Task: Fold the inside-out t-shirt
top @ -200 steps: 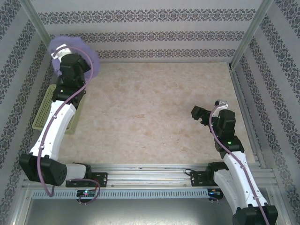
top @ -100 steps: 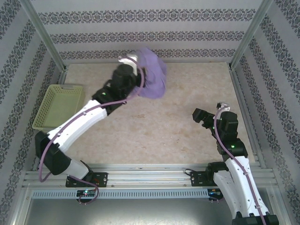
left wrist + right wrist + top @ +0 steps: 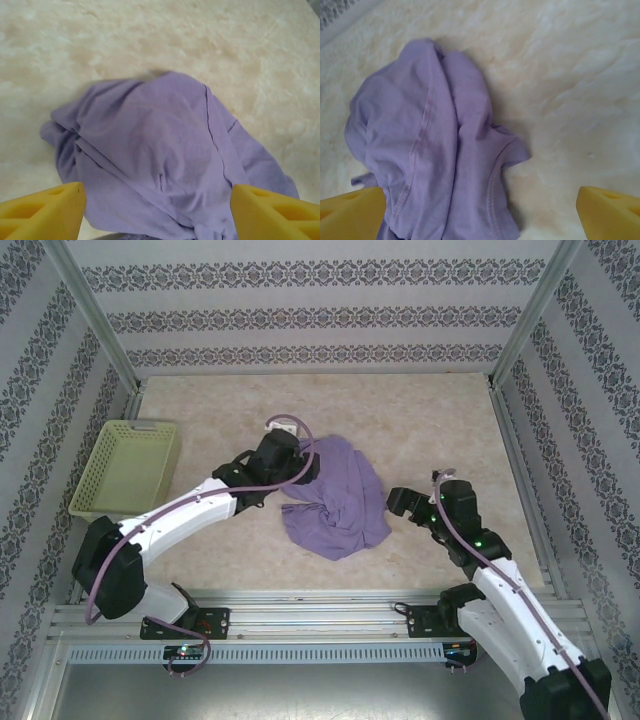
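Lying crumpled, the t-shirt [image 3: 340,505] seems free of the parted left tool [image 3: 157,192].

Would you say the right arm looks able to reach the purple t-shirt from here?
Probably yes: the right tool, open, sits beside the t-shirt, and nothing lies between them.

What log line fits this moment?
t-shirt: crumpled on table | left gripper: jaws open above it | right gripper: jaws open beside it
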### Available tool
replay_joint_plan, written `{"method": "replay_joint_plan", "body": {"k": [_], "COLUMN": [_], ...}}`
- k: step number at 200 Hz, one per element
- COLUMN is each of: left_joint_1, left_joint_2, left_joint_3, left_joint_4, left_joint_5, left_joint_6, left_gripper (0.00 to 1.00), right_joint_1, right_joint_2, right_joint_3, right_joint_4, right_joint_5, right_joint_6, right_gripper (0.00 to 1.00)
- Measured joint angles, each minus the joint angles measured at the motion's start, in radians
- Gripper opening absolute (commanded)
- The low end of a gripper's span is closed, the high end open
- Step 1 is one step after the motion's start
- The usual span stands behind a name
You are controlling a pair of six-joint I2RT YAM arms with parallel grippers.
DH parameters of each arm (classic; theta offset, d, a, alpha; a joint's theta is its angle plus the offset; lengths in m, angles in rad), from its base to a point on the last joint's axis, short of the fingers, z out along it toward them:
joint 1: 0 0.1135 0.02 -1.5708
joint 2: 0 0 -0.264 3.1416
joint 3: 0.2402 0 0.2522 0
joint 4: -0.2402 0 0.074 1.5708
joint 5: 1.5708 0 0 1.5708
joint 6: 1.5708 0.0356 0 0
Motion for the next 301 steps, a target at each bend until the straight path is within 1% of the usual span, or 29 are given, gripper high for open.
{"method": "replay_joint_plan", "body": {"k": [23,51,71,101,121,137,150,167,177,182,191,200,212,221,237,265,284,301], "left_joint_1": [0.030,0.046,0.059,0.109,0.143,0.154,0.154,0.153,0.153,0.153,0.153,0.154,0.155,0.159,0.175,0.218,0.224,0.221], "left_joint_2": [0.059,0.230,0.343,0.463,0.501,0.504,0.504,0.504,0.504,0.504,0.501,0.492,0.471,0.449,0.391,0.219,0.037,-0.149], "left_joint_3": [0.069,0.198,0.248,0.269,0.267,0.259,0.256,0.255,0.255,0.255,0.255,0.253,0.247,0.246,0.246,0.273,0.302,0.313], "left_joint_4": [-0.007,-0.023,-0.046,-0.072,-0.072,-0.066,-0.061,-0.058,-0.056,-0.056,-0.056,-0.056,-0.057,-0.064,-0.076,-0.129,-0.129,-0.100], "left_joint_5": [0.020,0.052,0.063,0.098,0.133,0.157,0.176,0.193,0.202,0.204,0.205,0.206,0.204,0.203,0.194,0.147,0.114,0.122], "left_joint_6": [0.016,0.035,0.037,0.033,0.023,0.013,0.011,0.007,0.011,0.013,0.011,0.008,0.014,0.017,0.023,0.053,0.080,0.097], "left_gripper": [0.78,0.78,0.75,0.67,0.58,0.48,0.37,0.25,0.18,0.15,0.08,0.00,0.00,0.00,0.00,0.00,0.00,0.00], "right_joint_1": [0.106,0.205,0.262,0.341,0.378,0.397,0.406,0.407,0.407,0.407,0.407,0.408,0.412,0.415,0.423,0.434,0.442,0.447], "right_joint_2": [0.078,0.183,0.245,0.337,0.427,0.518,0.591,0.697,0.755,0.778,0.809,0.826,0.825,0.815,0.765,0.594,0.461,0.357], "right_joint_3": [0.002,0.021,0.031,0.054,0.098,0.150,0.192,0.253,0.287,0.300,0.320,0.336,0.354,0.367,0.401,0.528,0.635,0.701], "right_joint_4": [0.034,0.049,0.070,0.104,0.130,0.152,0.162,0.163,0.163,0.161,0.153,0.141,0.119,0.099,0.041,-0.054,-0.076,-0.072], "right_joint_5": [0.047,0.105,0.130,0.153,0.157,0.156,0.157,0.157,0.158,0.162,0.167,0.175,0.191,0.206,0.235,0.283,0.297,0.294], "right_joint_6": [0.007,0.022,0.037,0.055,0.056,0.055,0.057,0.056,0.056,0.059,0.051,0.045,0.029,0.023,-0.007,-0.088,-0.148,-0.187], "right_gripper": [0.94,0.88,0.85,0.82,0.81,0.78,0.72,0.60,0.48,0.39,0.26,0.16,0.05,0.00,0.00,0.00,0.00,0.00]}}
